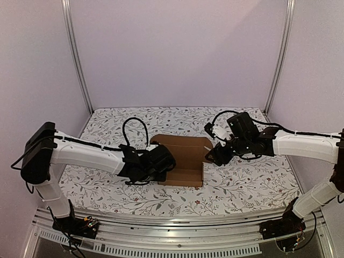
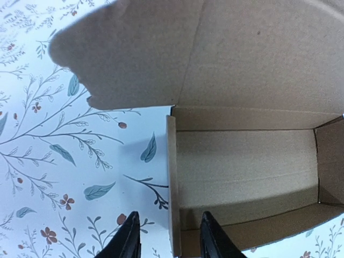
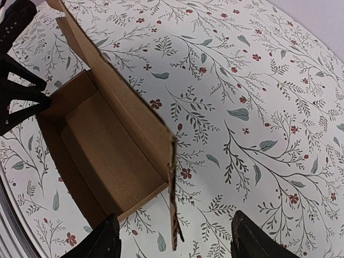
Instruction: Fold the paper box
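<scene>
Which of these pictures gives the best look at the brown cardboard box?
The right wrist view: the paper box shows nearly whole, open tray and raised lid flap together. The left wrist view crops the box close; in the top view the box has its left end covered.

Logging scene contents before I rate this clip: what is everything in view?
box: one, brown, mid-table, part folded, tray open and lid flap up.
cloth: one, white with leaf and flower print, over the table.
walls: three, pale lilac, behind and at both sides.
posts: two, silver, at the back corners.
rail: one, silver, along the near edge.
left arm: one, white and black, reaching to the box's left end.
right arm: one, white and black, reaching to the box's right end.
left gripper: one, black, open, a finger on each side of the box's end wall.
right gripper: one, black, open, a finger on each side of the flap's edge.
</scene>
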